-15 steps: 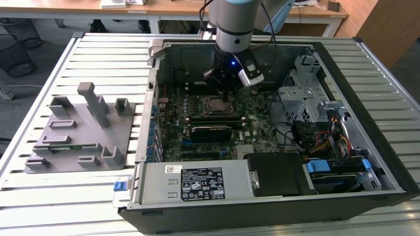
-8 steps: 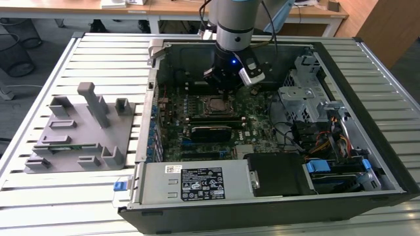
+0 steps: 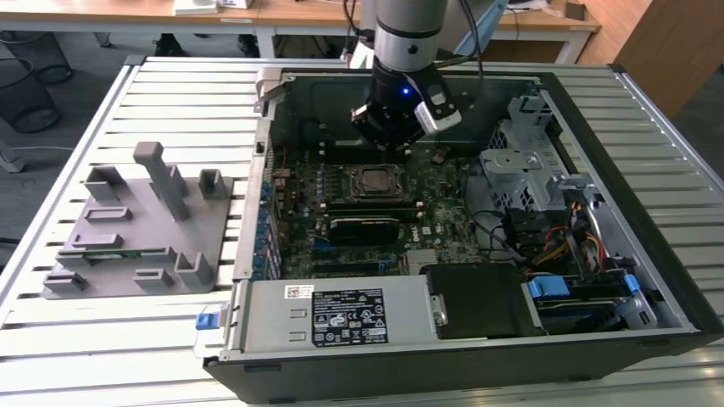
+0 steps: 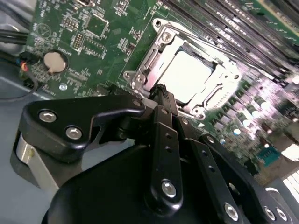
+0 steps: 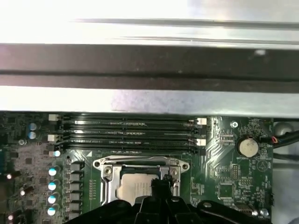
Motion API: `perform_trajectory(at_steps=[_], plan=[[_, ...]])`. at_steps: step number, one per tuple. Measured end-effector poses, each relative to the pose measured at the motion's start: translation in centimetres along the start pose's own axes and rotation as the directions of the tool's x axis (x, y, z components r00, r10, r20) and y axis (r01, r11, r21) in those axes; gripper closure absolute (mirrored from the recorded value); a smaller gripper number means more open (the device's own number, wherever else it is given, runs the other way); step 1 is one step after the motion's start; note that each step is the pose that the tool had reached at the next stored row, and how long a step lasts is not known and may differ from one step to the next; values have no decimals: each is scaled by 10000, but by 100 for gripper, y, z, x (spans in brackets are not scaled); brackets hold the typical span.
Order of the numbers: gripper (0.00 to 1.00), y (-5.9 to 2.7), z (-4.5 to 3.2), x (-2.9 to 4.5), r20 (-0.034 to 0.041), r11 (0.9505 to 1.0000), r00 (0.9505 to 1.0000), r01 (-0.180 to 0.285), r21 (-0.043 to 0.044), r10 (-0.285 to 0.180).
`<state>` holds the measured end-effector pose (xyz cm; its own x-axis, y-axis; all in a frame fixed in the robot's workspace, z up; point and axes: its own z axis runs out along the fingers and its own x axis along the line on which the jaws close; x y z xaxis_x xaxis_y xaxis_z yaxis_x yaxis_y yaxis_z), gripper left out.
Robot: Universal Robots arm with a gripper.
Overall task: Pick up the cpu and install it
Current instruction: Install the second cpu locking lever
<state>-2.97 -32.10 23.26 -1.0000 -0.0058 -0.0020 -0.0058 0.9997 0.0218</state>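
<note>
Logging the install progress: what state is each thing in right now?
cpu: seated flat in the socket, nothing holding it.
socket frame: around the cpu, closed over its edges.
gripper: shut, empty, just above the socket's edge.
computer case: lying on its side, panel off.
memory slots: not all empty.

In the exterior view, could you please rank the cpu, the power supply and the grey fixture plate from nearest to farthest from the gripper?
1. The cpu, in its socket just below the gripper.
2. The power supply, at the case's near edge.
3. The grey fixture plate, outside the case towards the exterior view's left.
</note>
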Motion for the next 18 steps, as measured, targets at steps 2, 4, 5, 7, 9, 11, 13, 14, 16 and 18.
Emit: perform_trajectory(at_steps=[2,4,5,7,9,11,13,14,16,18], plan=[[89,-3,-37,-1,-5,10000,10000,0,2,0],[89,-25,-46,-1,-9,10000,10000,1,2,-1],[89,-43,-47,0,-11,10000,10000,1,3,0],[89,-110,-48,0,-11,10000,10000,0,3,0],[89,-190,-50,1,-11,10000,10000,0,3,0],[89,-269,-51,1,-11,10000,10000,0,3,0],[89,-347,-53,2,-11,10000,10000,0,3,0],[89,-384,-54,2,-12,10000,10000,0,4,0],[89,-443,-54,2,-10,10000,10000,0,2,0],[89,-473,-54,3,-11,10000,10000,0,3,0]])
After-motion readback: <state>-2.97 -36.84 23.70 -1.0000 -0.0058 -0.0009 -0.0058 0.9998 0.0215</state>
